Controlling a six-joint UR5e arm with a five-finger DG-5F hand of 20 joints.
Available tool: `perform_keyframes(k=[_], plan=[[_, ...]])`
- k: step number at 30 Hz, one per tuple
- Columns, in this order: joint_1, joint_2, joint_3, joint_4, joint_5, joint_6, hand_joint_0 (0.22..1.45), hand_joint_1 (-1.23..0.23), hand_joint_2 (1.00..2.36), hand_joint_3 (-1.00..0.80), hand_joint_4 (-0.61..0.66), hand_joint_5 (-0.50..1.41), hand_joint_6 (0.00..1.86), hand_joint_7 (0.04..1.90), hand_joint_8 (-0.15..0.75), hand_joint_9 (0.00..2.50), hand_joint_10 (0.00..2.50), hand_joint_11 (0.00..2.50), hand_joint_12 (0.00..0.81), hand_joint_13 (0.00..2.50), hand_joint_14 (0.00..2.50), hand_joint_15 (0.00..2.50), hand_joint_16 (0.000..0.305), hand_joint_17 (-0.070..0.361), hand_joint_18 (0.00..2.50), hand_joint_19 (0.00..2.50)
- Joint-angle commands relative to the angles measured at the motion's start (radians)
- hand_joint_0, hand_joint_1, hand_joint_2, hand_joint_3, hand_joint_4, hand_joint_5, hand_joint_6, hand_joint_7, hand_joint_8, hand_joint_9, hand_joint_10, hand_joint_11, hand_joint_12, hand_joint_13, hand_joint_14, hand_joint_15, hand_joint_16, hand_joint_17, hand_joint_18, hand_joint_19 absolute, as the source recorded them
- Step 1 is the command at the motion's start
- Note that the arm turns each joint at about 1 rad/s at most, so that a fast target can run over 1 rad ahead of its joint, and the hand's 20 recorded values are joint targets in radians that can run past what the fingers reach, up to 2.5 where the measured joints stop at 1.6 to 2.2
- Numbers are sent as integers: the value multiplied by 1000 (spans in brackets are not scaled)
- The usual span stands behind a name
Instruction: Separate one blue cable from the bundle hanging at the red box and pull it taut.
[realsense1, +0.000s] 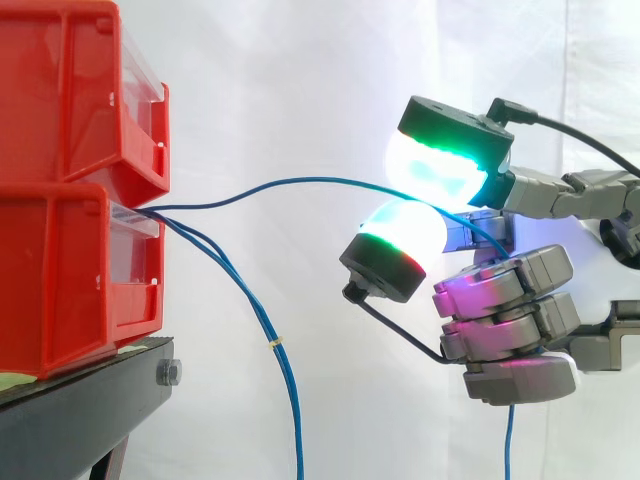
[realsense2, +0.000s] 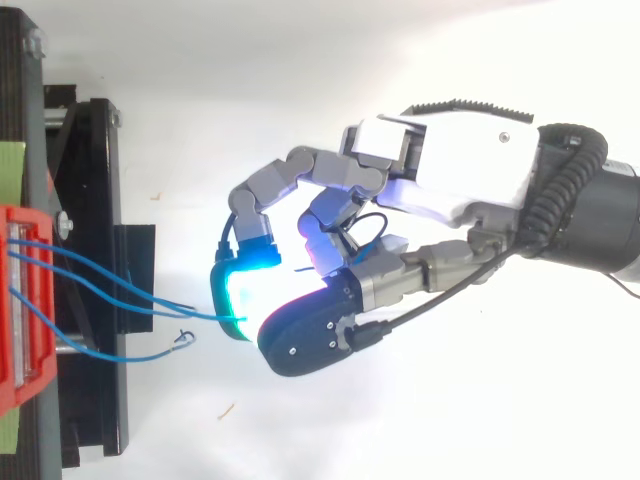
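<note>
Two stacked red boxes (realsense1: 60, 190) stand at the left on a black stand (realsense1: 80, 410). Several thin blue cables come out between them. One blue cable (realsense1: 320, 181) arcs rightward in a gentle bow, apart from the others, and runs into my hand (realsense1: 510, 300). Its free end hangs below the hand. The lower fingers are curled round it, while two glowing fingertips (realsense1: 440, 165) stand above and beside it. From above, the hand (realsense2: 470, 170) reaches left and the cable (realsense2: 160, 305) meets its cyan pad. The remaining cables (realsense1: 270, 330) hang down, tied by a small yellow band.
In the top view the red box (realsense2: 20, 300) lies at the left edge over the black stand (realsense2: 95, 250), and a loose blue cable end (realsense2: 180, 342) curls just beyond the stand. A white curtain backs everything.
</note>
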Motion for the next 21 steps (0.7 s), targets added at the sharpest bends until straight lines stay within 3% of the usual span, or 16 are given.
perform_keyframes(k=[1, 21], plan=[[0, 0, 1, 0, 0, 0, 723, -837, 1014, -103, -230, -154, 931, 1415, 308, 976, 1306, 1377, 334, 859, 2007, 1353, 35, 78, 1220, 1435], [0, 0, 1, 0, 0, 0, 727, -844, 1011, -47, -261, -141, 934, 1427, 326, 1008, 1266, 1393, 351, 897, 2021, 1345, 39, 89, 1287, 1441]])
